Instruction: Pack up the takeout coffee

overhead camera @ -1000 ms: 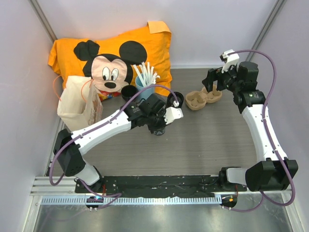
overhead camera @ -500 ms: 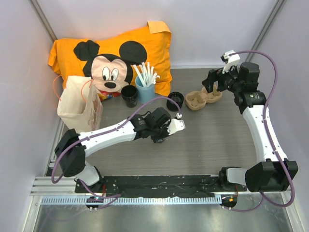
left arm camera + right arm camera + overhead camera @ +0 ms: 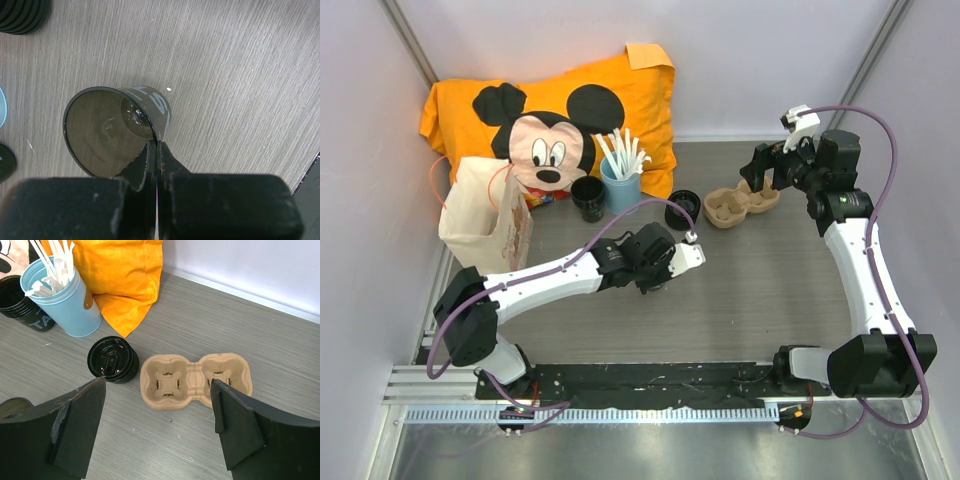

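The lidless takeout coffee cup [image 3: 115,132] is mid-worktop [image 3: 240,75], mouth up, its long axis leaning off upright. The closed left gripper [image 3: 156,145] pinches its rim. Right of the middle, black lids lie left of a cardboard carrier [image 3: 195,377] near the open right gripper [image 3: 157,381]. From above the cup is mostly hidden.

White lettering runs round the dark translucent plastic cup [image 3: 107,132] near the table's middle, and only a large "S" reads surely. The stack of black cups [image 3: 20,310], far left, bears pale "TA". The orange fabric cushion [image 3: 620,95] shows Mickey Mouse's face.
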Motion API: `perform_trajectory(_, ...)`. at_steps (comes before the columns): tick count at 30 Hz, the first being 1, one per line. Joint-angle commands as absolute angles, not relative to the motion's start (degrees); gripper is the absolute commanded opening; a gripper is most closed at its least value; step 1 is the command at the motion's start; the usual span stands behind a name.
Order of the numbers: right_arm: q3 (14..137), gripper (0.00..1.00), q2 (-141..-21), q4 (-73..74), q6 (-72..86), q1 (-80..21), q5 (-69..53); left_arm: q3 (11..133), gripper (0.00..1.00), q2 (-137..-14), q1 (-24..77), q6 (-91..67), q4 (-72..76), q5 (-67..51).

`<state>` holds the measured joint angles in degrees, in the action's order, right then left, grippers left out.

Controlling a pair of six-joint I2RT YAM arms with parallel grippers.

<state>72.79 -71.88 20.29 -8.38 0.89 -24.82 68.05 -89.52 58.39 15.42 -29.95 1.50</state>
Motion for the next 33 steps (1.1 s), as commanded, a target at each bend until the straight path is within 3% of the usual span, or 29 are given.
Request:
perform_trajectory(1,72.7,0.90,-69.8,17.4,-7.6,1.1,-25.8,68.1,0.01,-89.8,58.9,14.6,-28.2,0.4)
perform_trajectory(23,72.5,0.90,-69.7,17.4,-7.3,1.3,-26.7,67.1,0.01,-90.7,60.5,14.7,-28.4,0.3)
perform_trajectory(33,72.3,0.90,-69.9,17.3,-7.3,1.4,-27.2,67.4,0.25,-90.4,60.5,14.9,-28.6,0.6)
